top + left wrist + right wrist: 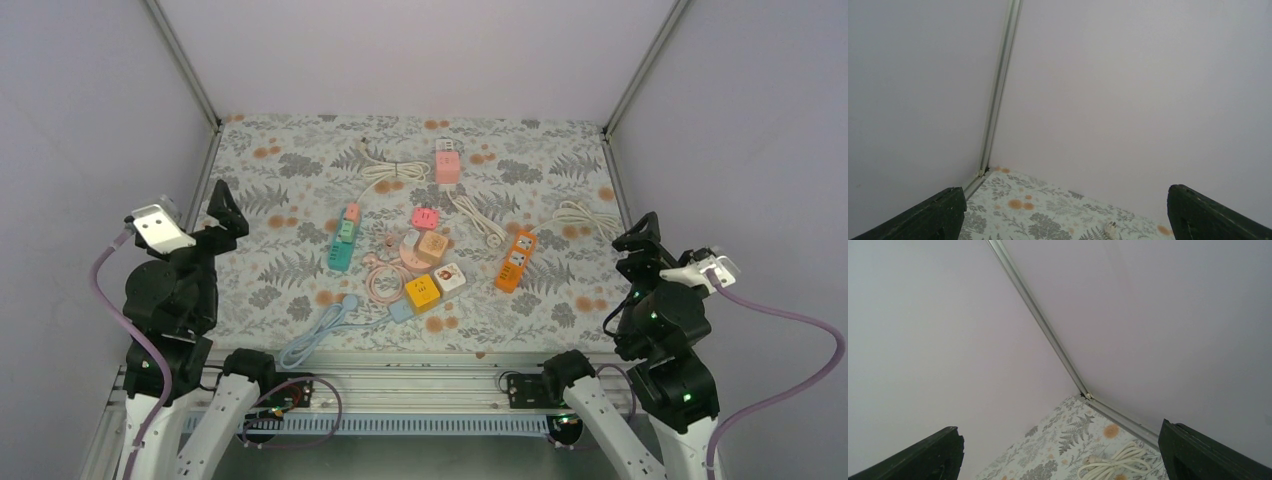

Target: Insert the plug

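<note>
Soft, even light fills the scene, with no glare and only faint shadows on the fern-printed table cloth (290, 160), which is sharp overhead. In both wrist views the pale lilac panel walls (1128, 100) look flat, the cloth slightly soft.

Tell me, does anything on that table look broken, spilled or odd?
Nothing looks broken or spilled. The orange power strip, teal power strip and yellow cube socket lie at mixed angles among loose cords. The left pincer and right pincer are open, empty.

The fern-print table (270, 170) holds an orange strip (516, 261), a teal strip (340, 252) and a white cord (385, 172).
</note>
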### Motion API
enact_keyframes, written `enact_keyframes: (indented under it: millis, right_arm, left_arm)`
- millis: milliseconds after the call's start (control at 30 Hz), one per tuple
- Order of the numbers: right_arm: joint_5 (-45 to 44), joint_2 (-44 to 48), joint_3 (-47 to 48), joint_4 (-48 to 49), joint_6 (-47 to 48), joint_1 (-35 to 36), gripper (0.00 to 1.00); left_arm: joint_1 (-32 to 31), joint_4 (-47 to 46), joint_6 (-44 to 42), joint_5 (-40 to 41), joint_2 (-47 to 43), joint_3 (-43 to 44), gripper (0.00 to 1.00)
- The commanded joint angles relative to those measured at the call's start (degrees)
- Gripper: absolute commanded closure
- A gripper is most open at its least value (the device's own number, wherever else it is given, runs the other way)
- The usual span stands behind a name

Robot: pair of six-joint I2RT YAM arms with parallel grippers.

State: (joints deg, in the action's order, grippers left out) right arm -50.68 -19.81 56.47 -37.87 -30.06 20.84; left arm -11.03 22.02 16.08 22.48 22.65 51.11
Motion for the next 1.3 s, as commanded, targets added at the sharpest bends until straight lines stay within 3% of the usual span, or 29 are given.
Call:
enact_keyframes:
  millis: [0, 200, 467, 833, 1267]
  right_arm:
    - [-0.7, -0.1, 0.1, 0.8, 0.1, -0.4, 0.0]
    - [2.8, -6.9, 1.1, 0.6, 2.0, -0.4, 0.0]
    - [1.3, -16.8, 3.4, 1.4, 4.5, -0.5, 0.0]
    - [-4.8, -14.2, 10.7, 10.8, 18.3, -0.5, 0.0]
    - [-6.1, -9.6, 9.0, 11.6, 13.7, -0.4, 0.0]
  left_arm:
    - [0.2, -0.6, 0.1, -0.6, 0.2, -0.5, 0.0]
    - [0.2, -3.2, -0.6, -4.2, 1.9, -3.4, 0.0]
    - [0.3, -8.2, -4.3, -2.0, 2.5, -8.4, 0.0]
    - [0.3, -7.9, -4.1, 0.5, 1.3, -9.2, 0.0]
    - [0.4, -8.7, -4.5, 4.0, -4.4, -10.3, 0.0]
